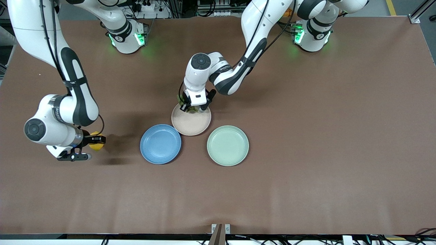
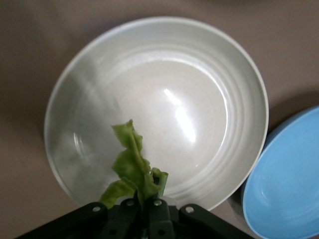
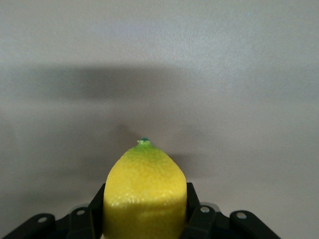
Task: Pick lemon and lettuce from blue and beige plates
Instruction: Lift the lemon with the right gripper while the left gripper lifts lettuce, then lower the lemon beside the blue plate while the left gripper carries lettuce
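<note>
My left gripper (image 1: 193, 109) is over the beige plate's (image 1: 191, 124) edge farthest from the front camera, shut on the lettuce (image 1: 193, 109). In the left wrist view the green wrinkled lettuce (image 2: 132, 167) hangs from my shut gripper (image 2: 147, 209) above the beige plate (image 2: 199, 74). My right gripper (image 1: 96, 142) is shut on the yellow lemon (image 1: 96, 145), over bare table toward the right arm's end, apart from the blue plate (image 1: 160, 144). The right wrist view shows the lemon (image 3: 144, 194) clamped in my gripper (image 3: 144, 211). The blue plate (image 2: 289, 184) is empty.
A pale mint-green plate (image 1: 228, 145) sits empty beside the beige plate, toward the left arm's end. The three plates lie close together mid-table. The brown tabletop (image 1: 323, 136) is bare around them.
</note>
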